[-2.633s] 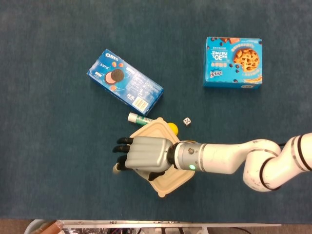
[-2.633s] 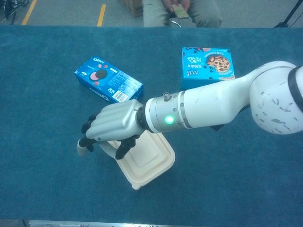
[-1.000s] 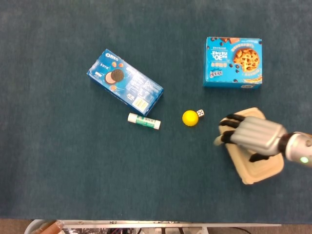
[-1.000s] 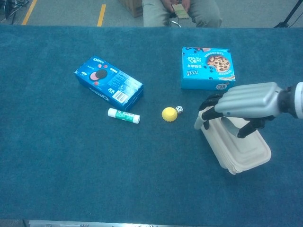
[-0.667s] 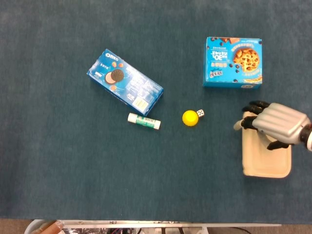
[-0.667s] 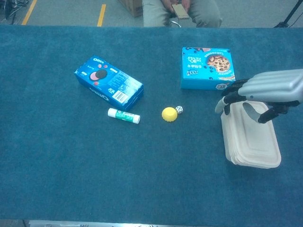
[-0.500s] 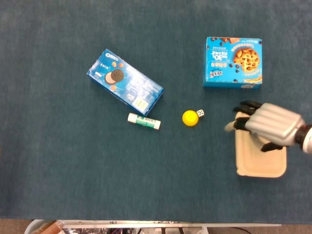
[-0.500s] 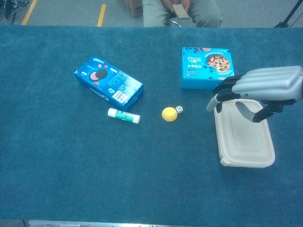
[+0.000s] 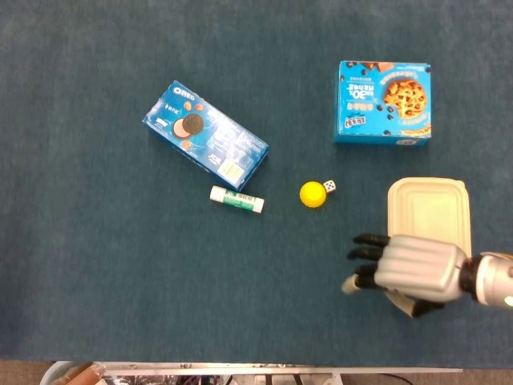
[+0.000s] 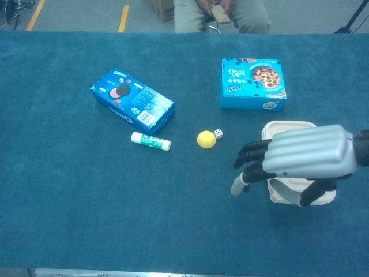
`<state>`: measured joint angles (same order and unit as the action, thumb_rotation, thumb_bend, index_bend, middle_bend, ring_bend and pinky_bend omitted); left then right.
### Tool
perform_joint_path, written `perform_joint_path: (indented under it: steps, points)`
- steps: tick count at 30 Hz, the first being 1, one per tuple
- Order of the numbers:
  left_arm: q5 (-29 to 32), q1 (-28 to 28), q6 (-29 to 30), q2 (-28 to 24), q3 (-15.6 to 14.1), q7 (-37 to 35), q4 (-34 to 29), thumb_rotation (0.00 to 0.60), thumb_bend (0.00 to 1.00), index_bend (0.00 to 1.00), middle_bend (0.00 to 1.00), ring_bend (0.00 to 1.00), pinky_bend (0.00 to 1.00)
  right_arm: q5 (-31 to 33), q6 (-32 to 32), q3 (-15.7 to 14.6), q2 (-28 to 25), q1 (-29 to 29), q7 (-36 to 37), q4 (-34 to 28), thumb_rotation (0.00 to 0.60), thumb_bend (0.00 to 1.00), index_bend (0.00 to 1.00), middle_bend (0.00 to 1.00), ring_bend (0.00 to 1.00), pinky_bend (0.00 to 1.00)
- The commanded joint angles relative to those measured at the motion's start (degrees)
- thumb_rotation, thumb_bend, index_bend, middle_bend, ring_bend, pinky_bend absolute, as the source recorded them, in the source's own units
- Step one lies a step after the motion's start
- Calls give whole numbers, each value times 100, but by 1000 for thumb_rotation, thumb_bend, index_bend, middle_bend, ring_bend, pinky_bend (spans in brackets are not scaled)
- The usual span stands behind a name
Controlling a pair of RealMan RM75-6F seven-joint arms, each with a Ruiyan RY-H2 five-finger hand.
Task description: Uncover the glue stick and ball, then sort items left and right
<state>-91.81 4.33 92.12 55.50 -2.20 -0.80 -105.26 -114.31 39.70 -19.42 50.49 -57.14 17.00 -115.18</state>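
The right hand point(image 9: 405, 270), fingers spread and empty, is over the takeout container point(image 9: 429, 210), well clear of the yellow ball point(image 9: 312, 194).

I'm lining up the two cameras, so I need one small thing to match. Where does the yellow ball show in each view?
Head view: the yellow ball lies just right of centre, the white die at its upper right.
Chest view: the ball lies near the middle, the die again at its upper right.
Shared landmark: the glue stick to the ball's left.
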Motion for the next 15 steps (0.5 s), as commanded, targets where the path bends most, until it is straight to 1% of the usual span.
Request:
perform_joint_path:
  steps: [1,6,15]
  points:
    - [-12,-36,-47,21,6,14,-4,600,343,255,135,37,44,-240,57,-274,-149,21,98,-11,469,823,205,313,113,51]
    - [-28,-173,-216,71,47,67,-38,600,342,255,135,37,44,-427,165,-575,-285,115,169,97,469,823,205,313,128,50]
    - [-21,-412,-510,165,111,192,-104,600,342,255,135,37,44,-511,297,-836,-382,319,143,304,469,823,205,313,146,50]
